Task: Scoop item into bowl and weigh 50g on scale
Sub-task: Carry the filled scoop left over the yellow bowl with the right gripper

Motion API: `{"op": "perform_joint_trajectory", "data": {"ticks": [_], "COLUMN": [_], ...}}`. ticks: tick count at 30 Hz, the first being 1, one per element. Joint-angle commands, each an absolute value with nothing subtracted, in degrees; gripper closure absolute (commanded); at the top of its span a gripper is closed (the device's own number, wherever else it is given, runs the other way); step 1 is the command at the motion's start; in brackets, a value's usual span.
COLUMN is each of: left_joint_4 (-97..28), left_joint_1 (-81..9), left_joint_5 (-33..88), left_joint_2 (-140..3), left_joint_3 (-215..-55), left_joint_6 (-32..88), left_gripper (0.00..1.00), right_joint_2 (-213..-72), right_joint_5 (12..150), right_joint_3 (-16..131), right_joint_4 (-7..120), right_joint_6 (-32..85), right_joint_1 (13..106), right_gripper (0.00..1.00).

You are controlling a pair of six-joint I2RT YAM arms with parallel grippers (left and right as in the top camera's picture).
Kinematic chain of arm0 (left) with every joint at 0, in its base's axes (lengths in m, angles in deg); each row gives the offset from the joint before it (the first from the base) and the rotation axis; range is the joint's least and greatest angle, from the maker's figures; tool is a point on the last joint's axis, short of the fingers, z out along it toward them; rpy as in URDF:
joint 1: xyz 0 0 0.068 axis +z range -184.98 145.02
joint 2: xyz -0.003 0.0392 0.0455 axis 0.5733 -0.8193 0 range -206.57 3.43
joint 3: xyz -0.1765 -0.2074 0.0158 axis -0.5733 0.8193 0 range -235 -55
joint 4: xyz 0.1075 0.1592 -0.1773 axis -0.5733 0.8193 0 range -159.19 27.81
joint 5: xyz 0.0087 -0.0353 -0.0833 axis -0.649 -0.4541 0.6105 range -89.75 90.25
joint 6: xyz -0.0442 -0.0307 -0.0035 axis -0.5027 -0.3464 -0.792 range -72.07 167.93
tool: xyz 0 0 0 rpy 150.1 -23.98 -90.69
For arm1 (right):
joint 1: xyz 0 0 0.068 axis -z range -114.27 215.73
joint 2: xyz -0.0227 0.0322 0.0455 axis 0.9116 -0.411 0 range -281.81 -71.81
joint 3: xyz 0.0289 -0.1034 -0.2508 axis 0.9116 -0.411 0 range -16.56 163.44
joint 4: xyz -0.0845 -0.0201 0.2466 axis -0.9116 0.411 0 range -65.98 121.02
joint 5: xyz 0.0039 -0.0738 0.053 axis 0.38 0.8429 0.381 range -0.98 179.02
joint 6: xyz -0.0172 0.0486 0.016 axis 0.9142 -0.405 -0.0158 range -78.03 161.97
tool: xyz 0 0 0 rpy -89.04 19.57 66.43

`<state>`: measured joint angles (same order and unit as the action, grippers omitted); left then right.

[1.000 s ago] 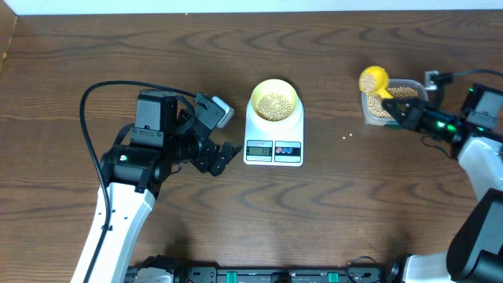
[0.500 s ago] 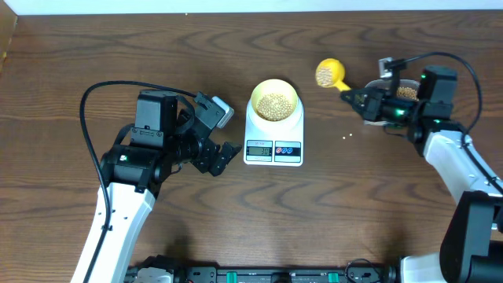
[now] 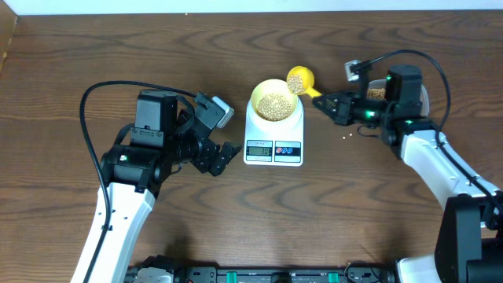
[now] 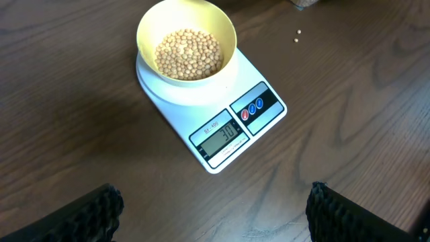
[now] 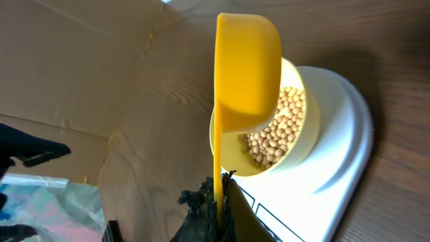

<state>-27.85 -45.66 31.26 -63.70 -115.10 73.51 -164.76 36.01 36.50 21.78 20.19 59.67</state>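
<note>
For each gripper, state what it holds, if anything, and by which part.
The right gripper holds the scoop by the end of its handle. The left gripper is open and holds nothing.

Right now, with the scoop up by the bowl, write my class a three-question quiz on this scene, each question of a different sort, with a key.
1. True or false: the bowl stands beside the scale, not on it.
2. The scale's display reads: A) 30 B) 50 C) 0.
3. Which holds the yellow scoop: the left gripper or the right gripper?
Key: 1 false, it stands on the scale. 2 A. 3 the right gripper; the left gripper is open and holds nothing.
</note>
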Motion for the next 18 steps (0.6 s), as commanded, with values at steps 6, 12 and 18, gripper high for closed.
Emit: {"op": "perform_joint_trajectory", "data": {"ticks": [6, 12, 18], "left_joint_4": [-27.91, -27.91, -27.91], "left_joint_1": [-45.81, -45.81, -45.81], "left_joint_5": [31.74, 31.74, 31.74], "left_joint_2": [-63.92, -63.92, -63.92], "left_joint_3": [-114.83, -114.83, -114.83], "left_joint_6": [74.25, 74.25, 74.25], "left_gripper": [0.11, 0.11, 0.11], "right_joint_2": [-165.09, -165.09, -165.09], "right_joint_5": [42.21, 46.48, 49.56], "right_joint_3": [36.56, 36.56, 36.56], "right_joint_4": [21.67, 21.67, 22.05], "right_joint_6": [22.4, 25.83, 33.72], "right_joint_1": [54.36, 52.26, 50.75], "right_gripper": [0.99, 0.99, 0.99]}}
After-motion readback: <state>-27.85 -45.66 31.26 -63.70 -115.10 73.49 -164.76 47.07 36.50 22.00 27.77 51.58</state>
